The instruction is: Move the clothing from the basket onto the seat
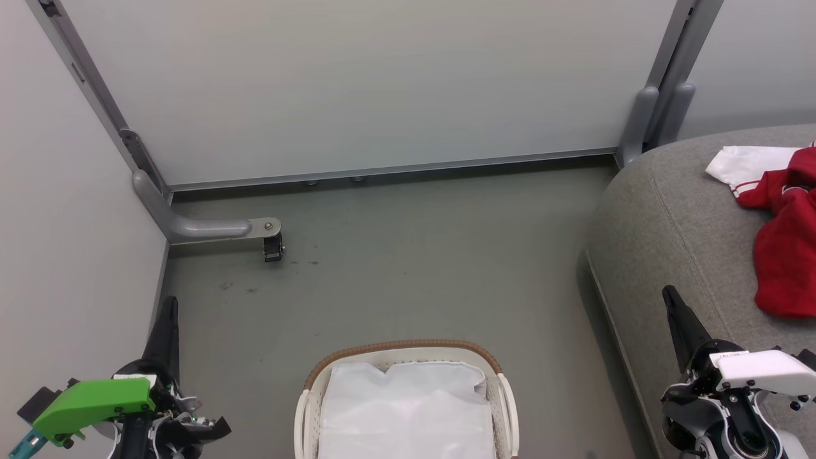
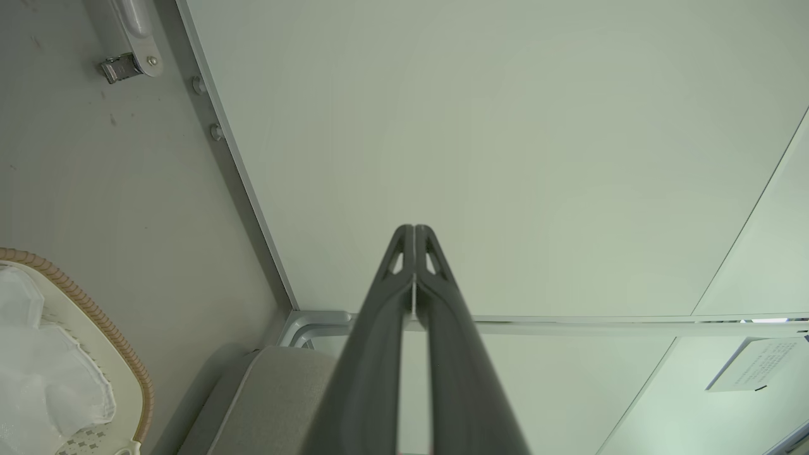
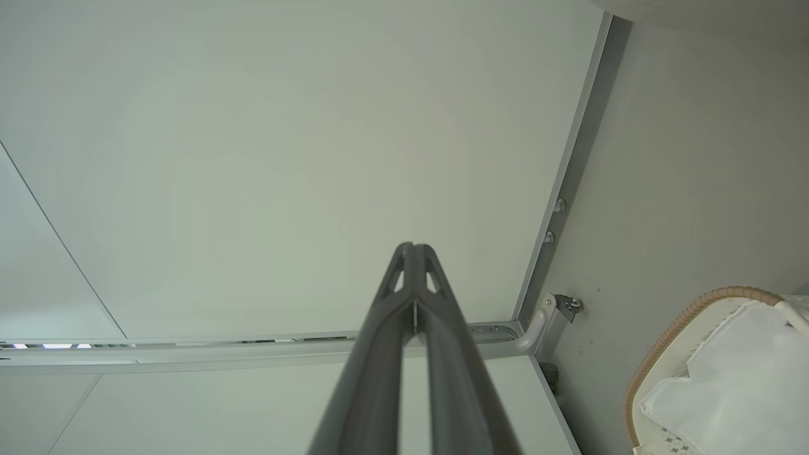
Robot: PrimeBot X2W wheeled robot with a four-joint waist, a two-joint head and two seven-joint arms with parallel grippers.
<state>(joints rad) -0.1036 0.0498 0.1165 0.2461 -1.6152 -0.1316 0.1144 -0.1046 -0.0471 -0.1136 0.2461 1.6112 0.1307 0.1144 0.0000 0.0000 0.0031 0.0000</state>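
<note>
Presently in view: a grey floor (image 1: 414, 255) closed in by pale wall panels (image 1: 370, 83), seen from the robot's head looking down.
Basket: the basket (image 1: 408, 344) stands on the floor at the bottom centre, its near end cut off by the picture edge.
Inside the basket: a crumpled white liner (image 1: 405, 408) covers what shows of the inside; no red cloth is visible there.
Clothing: the red clothing (image 1: 787, 255) lies bunched on the seat (image 1: 669, 217) at the far right, with a white striped part beside it, and runs off the picture edge.
Left claw: the left gripper (image 1: 169, 306) is at the lower left, fingers pressed together and holding nothing.
Right claw: the right gripper (image 1: 672, 299) is at the lower right over the seat's front edge, fingers together, empty, near the red heap but not touching it.
Progress: the job looks done or nearly so, as a judgement.
Risk, hidden garment: a piece could lie under the liner's folds or in the cut-off near end, and be missed.
Risk, wrong grab: a reach into the basket could pinch the liner and drag it out, or tip the light basket.
Risk, snag: a sideways swing of the right arm could catch the heap and pull it off the seat.
</note>
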